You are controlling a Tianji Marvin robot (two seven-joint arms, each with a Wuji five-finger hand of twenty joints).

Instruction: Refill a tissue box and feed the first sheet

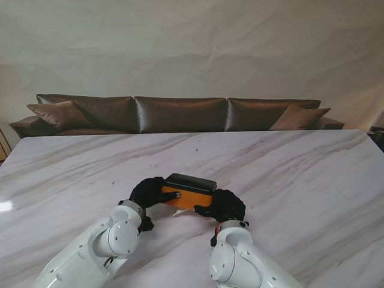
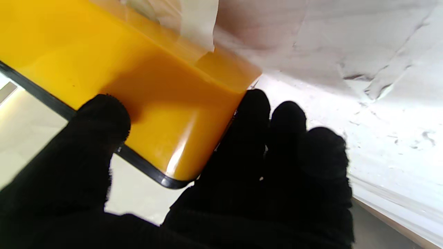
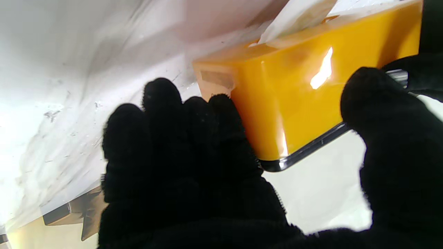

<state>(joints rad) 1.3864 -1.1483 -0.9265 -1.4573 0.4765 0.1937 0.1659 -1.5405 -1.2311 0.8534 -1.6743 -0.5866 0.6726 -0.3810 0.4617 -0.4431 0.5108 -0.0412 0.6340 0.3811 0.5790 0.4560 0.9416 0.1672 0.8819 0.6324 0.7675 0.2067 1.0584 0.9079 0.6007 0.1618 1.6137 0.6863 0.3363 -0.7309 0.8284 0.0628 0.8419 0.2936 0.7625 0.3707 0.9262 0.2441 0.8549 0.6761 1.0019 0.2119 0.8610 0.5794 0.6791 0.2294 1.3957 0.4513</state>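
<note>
Orange tissue box (image 1: 187, 197) held w/ long axis left-right, black base tipped up and away. Left hand (image 1: 150, 192) and right hand (image 1: 223, 206) each grasp an end; white sheet (image 3: 294, 17) pokes toward the tabletop (image 1: 288, 174).

The glossy orange plastic tissue box (image 1: 187, 197) carries a smooth black rim (image 3: 304, 149). A soft white paper sheet (image 3: 294, 17) looks matt. Fuzzy black cloth gloves cover the left hand (image 1: 150, 192) and right hand (image 1: 223, 205). The polished white marble table (image 1: 288, 174) shines; the far brown leather sofa (image 1: 180, 114) gleams dully.
</note>
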